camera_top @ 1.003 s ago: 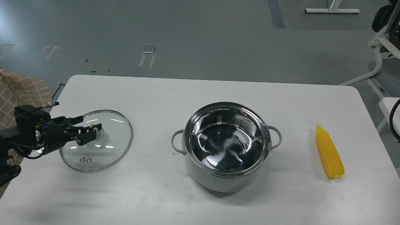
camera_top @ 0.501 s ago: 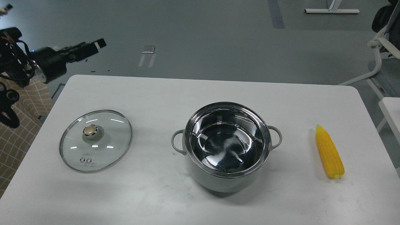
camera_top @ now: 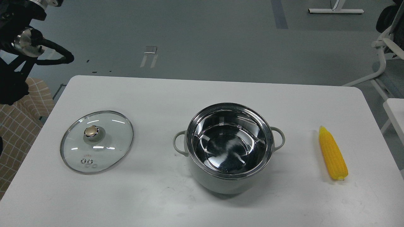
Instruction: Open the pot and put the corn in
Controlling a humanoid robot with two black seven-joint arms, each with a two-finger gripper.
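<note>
The pale grey-green pot (camera_top: 221,184) stands open in the middle of the white table (camera_top: 189,91), its shiny steel inside empty. The yellow corn cob (camera_top: 332,154) lies to its right near the table's right edge, pointed end away from me. The glass lid (camera_top: 110,138) with the gold knob lies flat on the table to the pot's left. Only thick parts of my left arm (camera_top: 19,44) show at the top left, high above the table's left side; its gripper is out of the frame. My right arm and gripper are out of view.
A tan checked cloth (camera_top: 19,123) hangs beside the table's left edge. A white chair frame (camera_top: 383,56) and another white surface (camera_top: 396,110) stand to the right of the table. Grey floor lies beyond the far edge.
My left gripper let go of the lid's knob, rose and pulled back to the upper left until it left the frame. The lid stays flat on the table.
</note>
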